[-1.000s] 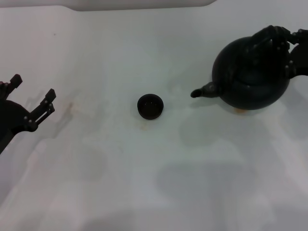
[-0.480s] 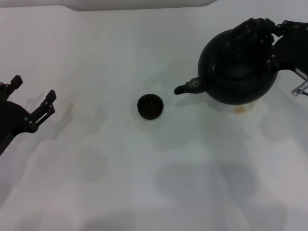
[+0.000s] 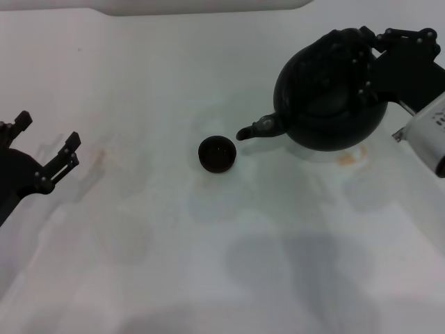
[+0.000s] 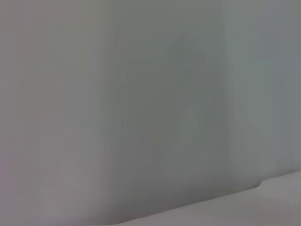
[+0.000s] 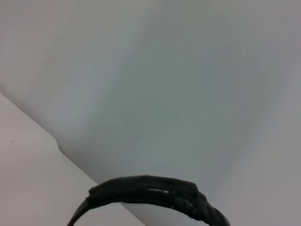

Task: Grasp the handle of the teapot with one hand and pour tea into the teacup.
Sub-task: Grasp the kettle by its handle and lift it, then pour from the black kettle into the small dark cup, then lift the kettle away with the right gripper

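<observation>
The black round teapot (image 3: 327,97) hangs above the white table at the right in the head view, its spout (image 3: 254,129) pointing left toward the teacup (image 3: 217,154). My right gripper (image 3: 368,52) is shut on the arched handle (image 3: 348,43) at the pot's top. The handle also shows as a dark ribbed arc in the right wrist view (image 5: 150,190). The small dark teacup stands on the table just left of and below the spout tip. My left gripper (image 3: 47,149) is open and empty at the far left edge.
A white table (image 3: 174,243) fills the view, with a faint tan stain (image 3: 345,158) below the pot. A raised white ledge (image 3: 201,5) runs along the back edge. The left wrist view shows only a pale grey surface.
My right gripper has carried the teapot left and slightly up, so the spout tip has come close to the teacup. The left arm has not moved.
</observation>
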{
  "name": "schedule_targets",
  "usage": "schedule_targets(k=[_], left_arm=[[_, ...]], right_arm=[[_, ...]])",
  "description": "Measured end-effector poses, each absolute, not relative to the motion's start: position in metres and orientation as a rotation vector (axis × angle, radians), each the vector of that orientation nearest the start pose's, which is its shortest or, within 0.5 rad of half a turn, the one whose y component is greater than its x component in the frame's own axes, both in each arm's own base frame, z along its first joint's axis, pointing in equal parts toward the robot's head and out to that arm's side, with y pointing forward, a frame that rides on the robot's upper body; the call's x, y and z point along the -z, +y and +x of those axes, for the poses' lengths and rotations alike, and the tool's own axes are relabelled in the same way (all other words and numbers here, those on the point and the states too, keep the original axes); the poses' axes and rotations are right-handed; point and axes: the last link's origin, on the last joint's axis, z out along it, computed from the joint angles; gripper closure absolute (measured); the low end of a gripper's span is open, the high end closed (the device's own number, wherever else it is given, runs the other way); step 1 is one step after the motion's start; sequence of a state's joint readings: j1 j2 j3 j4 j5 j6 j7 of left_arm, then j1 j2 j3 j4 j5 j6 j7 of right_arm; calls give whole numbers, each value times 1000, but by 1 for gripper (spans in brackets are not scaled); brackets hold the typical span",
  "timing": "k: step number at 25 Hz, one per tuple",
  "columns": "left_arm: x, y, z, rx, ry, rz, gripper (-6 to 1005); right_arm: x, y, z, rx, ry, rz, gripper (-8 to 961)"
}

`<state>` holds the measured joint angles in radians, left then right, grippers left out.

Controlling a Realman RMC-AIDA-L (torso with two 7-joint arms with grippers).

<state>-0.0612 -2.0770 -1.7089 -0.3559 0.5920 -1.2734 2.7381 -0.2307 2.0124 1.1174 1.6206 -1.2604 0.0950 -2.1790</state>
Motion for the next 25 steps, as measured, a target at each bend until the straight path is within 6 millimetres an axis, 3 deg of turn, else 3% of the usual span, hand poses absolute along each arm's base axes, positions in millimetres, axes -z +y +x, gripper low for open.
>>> schedule_targets(k=[25], left_arm=[[21, 225, -360, 673, -476, -1940, 124]], right_arm=[[23, 266, 193, -98, 89, -1944, 841]])
